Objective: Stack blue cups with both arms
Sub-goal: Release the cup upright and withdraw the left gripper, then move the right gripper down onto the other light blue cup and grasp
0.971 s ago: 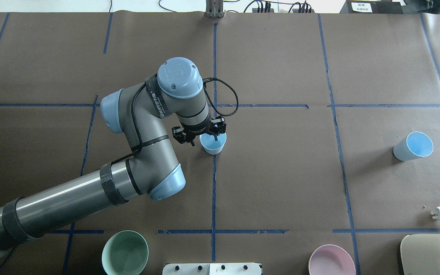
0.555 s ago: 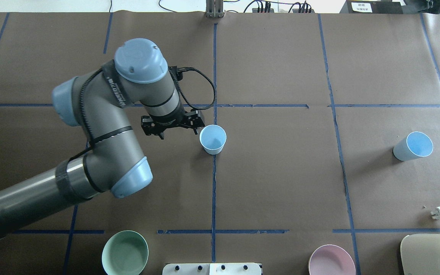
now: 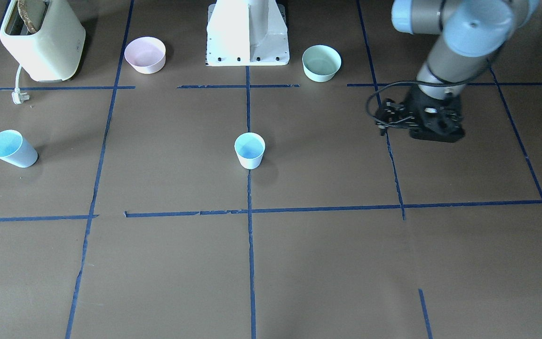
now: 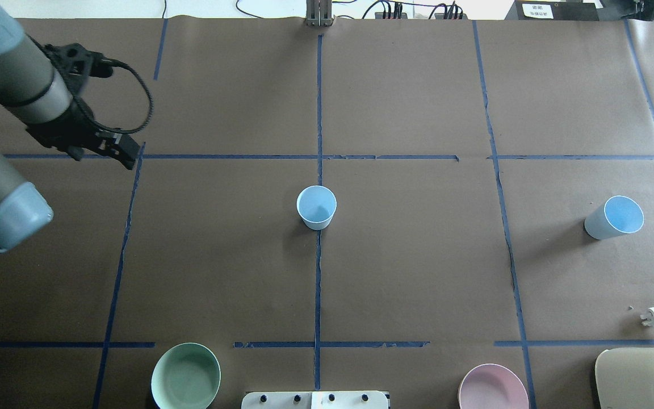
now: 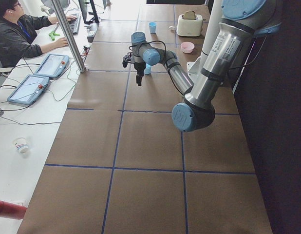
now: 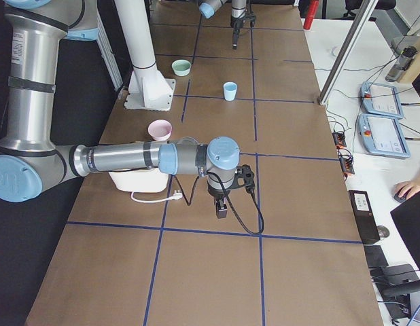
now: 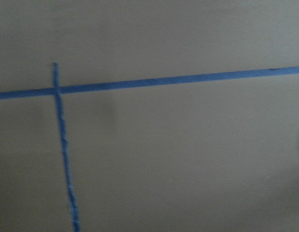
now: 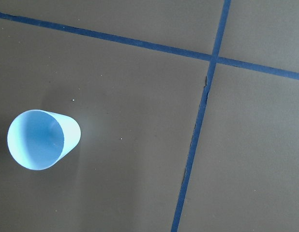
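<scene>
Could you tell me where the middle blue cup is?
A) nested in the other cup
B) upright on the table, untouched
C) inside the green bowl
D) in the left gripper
B: the cup stands alone on the tape line, the left gripper far off.

Two blue tape lines (image 7: 154,81) cross on brown table covering (image 7: 188,159), apparently paper; blurred.

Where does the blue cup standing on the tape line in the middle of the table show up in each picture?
Front-facing: cup near the centre.
Overhead: cup at centre.
Left side: cup upper middle, tucked against the arm.
Right side: cup upper middle.
Left wrist: not in it.
Right wrist: not in it; the other cup there stands off the tape.
Shared landmark: the blue tape line beneath it, leading to the white pedestal.
</scene>
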